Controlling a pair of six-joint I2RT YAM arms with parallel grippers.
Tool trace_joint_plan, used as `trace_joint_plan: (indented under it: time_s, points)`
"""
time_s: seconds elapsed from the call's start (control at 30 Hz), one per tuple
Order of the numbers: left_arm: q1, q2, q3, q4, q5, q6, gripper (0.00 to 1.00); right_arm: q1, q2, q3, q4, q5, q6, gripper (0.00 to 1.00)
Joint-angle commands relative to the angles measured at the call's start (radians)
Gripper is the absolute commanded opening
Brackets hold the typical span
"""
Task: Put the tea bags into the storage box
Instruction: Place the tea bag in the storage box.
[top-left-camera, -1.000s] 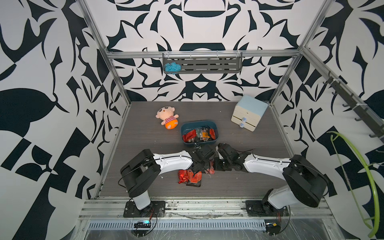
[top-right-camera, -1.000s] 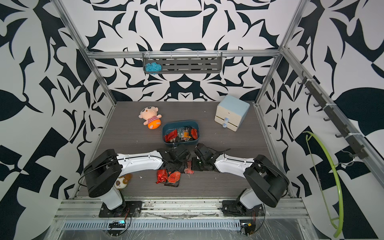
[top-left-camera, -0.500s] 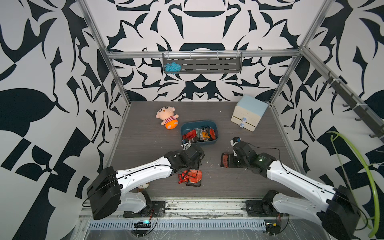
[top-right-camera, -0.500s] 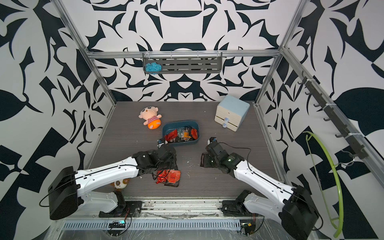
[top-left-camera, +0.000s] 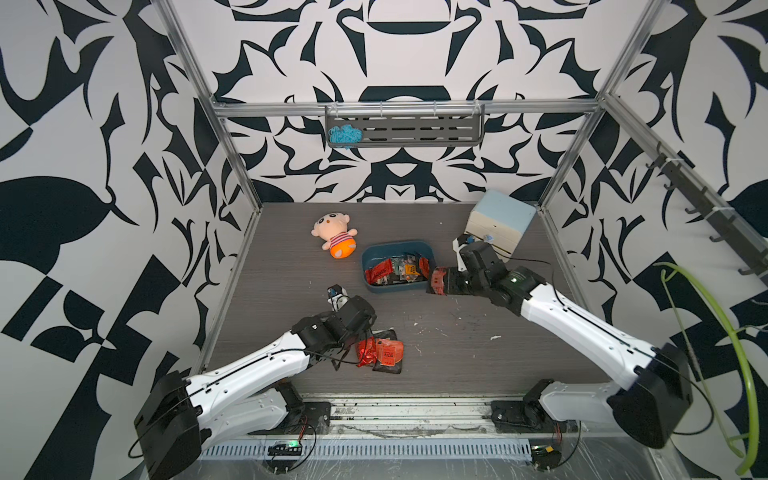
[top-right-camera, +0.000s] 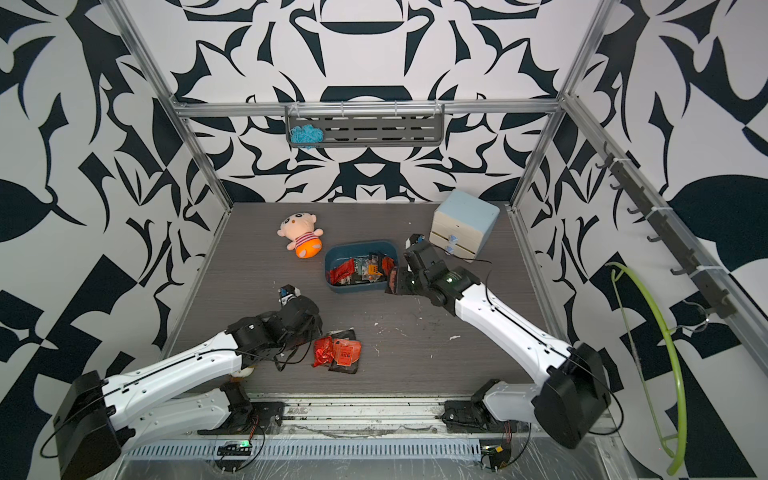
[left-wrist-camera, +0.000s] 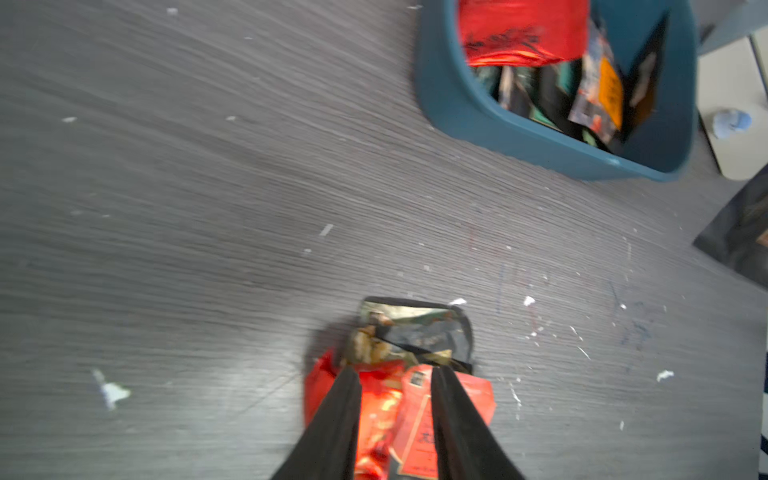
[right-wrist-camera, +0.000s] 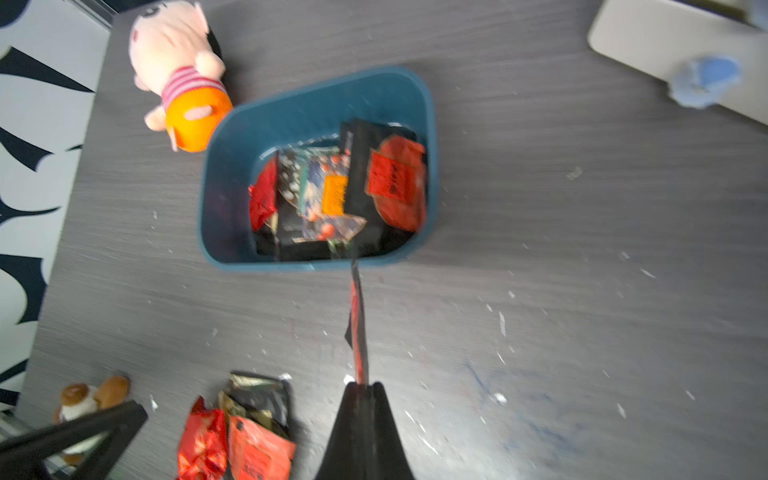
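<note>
In both top views the teal storage box (top-left-camera: 376, 253) (top-right-camera: 343, 251) stands mid-desk and already contains a jumble of red and black tea bags (top-left-camera: 395, 270). The right end effector (top-left-camera: 446, 283) carries a held sachet (top-left-camera: 435, 281) just beside the box's wall, not yet over the opening. A small pile of loose sachets (top-left-camera: 380, 353) lies on the desk (top-left-camera: 478, 332) near the front edge, well apart from the box, with the left end effector (top-left-camera: 353, 344) at its side.

In the left wrist view, the left end effector (left-wrist-camera: 395, 370) has its fingers partly spread over the pile's red foil. Nothing is pinched, and I cannot tell whether they touch it.

In the right wrist view, the right end effector (right-wrist-camera: 363, 384) is clamped tight on the held sachet (right-wrist-camera: 357, 324), seen edge-on and pointing at the box.

The job looks mostly done: one bag is in transit and at least three are still on the desk.
</note>
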Motion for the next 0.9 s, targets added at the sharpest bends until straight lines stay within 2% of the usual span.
trace_joint_plan:
  time_s: [0.0,0.27,0.43,0.57,0.8,0.87]
  points:
    - [0.037,-0.081,-0.046,-0.034,0.044,0.044,0.36,-0.006,0.121,0.129,0.066,-0.061,-0.016,0.0]
    - [0.095,-0.264,-0.132,-0.077,0.053,0.081,0.42,-0.008,0.442,0.409,0.063,-0.122,0.0,0.0]
    - [0.105,-0.331,-0.16,-0.108,0.057,0.081,0.43,-0.012,0.568,0.536,0.025,-0.123,0.011,0.0]
    - [0.106,-0.365,-0.177,-0.123,0.058,0.081,0.43,-0.032,0.608,0.571,0.003,-0.113,0.017,0.0]
    - [0.107,-0.38,-0.184,-0.134,0.057,0.076,0.44,-0.051,0.605,0.519,-0.011,-0.114,0.024,0.0]
    - [0.107,-0.376,-0.182,-0.129,0.071,0.077,0.44,-0.053,0.595,0.508,-0.019,-0.106,0.02,0.11]
